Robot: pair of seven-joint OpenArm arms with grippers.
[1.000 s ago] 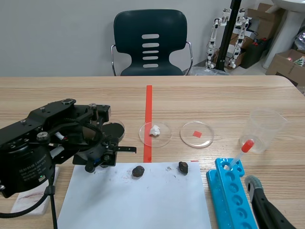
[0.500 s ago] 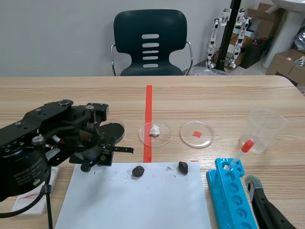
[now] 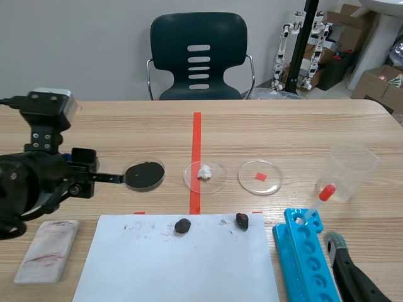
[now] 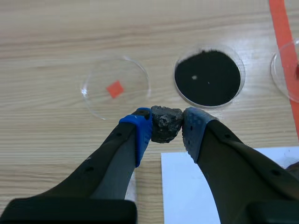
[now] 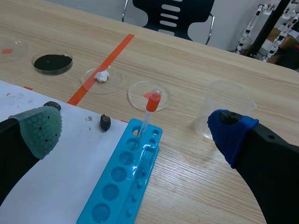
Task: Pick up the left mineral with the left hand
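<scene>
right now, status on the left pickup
Left jaws shut on a dark rock. Right jaws open by the blue tray. Two more rocks on the paper. Black dish ahead.

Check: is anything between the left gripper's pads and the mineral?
Nothing visible: the left gripper is shut on a dark mineral, pads pressing it directly. A second mineral and a third mineral lie on the white paper.
</scene>
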